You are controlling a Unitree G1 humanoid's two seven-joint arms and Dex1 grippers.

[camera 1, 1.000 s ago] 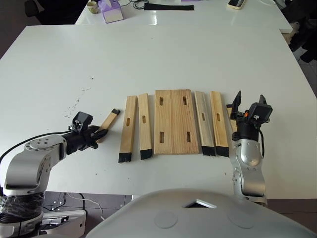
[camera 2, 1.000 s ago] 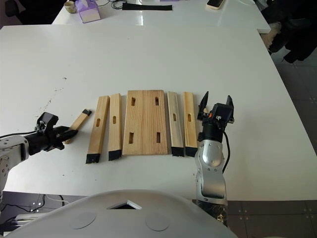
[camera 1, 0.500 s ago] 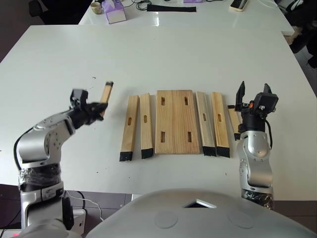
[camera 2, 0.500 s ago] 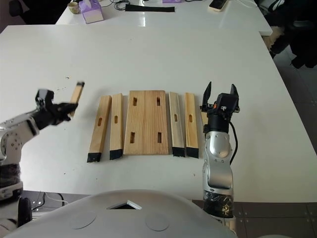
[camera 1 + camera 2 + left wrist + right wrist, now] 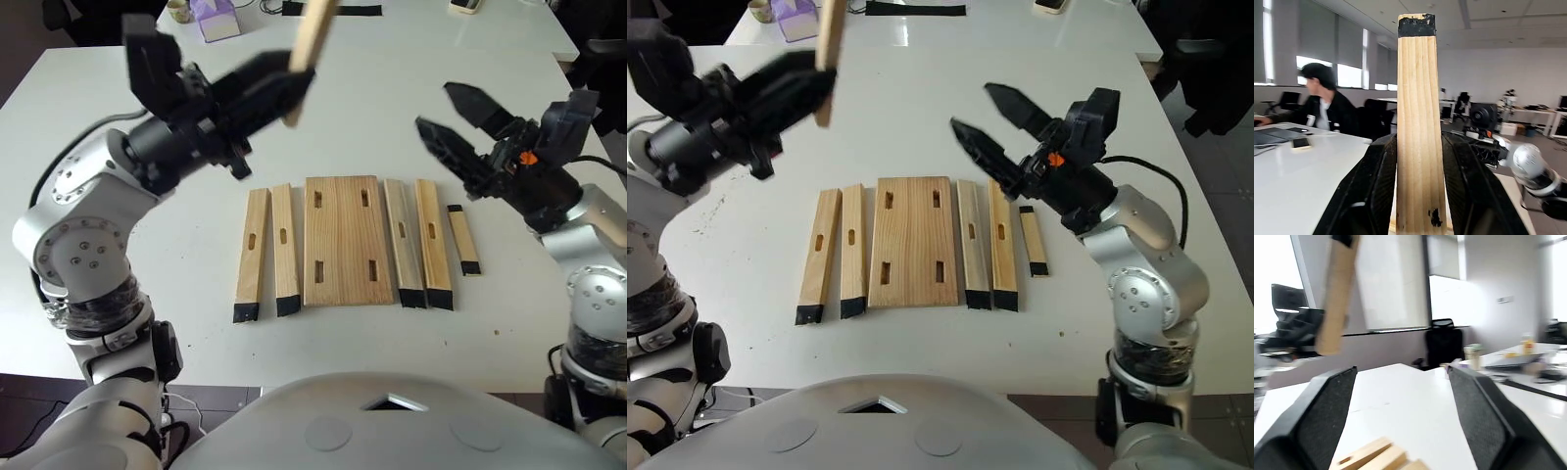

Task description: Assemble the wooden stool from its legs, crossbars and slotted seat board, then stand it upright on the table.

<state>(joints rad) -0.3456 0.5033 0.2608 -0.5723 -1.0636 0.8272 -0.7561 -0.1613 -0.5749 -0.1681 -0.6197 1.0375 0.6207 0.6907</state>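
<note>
L gripper [image 5: 1418, 137] clenched on short crossbar [image 5: 1418, 73], held high over table [image 5: 353, 137], prob. for handoff/alignment w/ R gripper [image 5: 436, 106] opposite, jaws spread, empty; seat board [image 5: 341, 240], 4 legs [image 5: 257, 250], 2nd crossbar [image 5: 463, 238] lie flat in row below.

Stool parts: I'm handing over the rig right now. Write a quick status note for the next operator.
Left gripper: shut on one crossbar, held high above the table.
Right gripper: open, empty, raised over the right-hand parts.
Flat on the table: seat board in the middle, left pair of legs and right pair of legs beside it, second crossbar at far right.
Done: nothing joined.
Left: fit crossbars and legs, slot into the seat, stand the stool upright.
</note>
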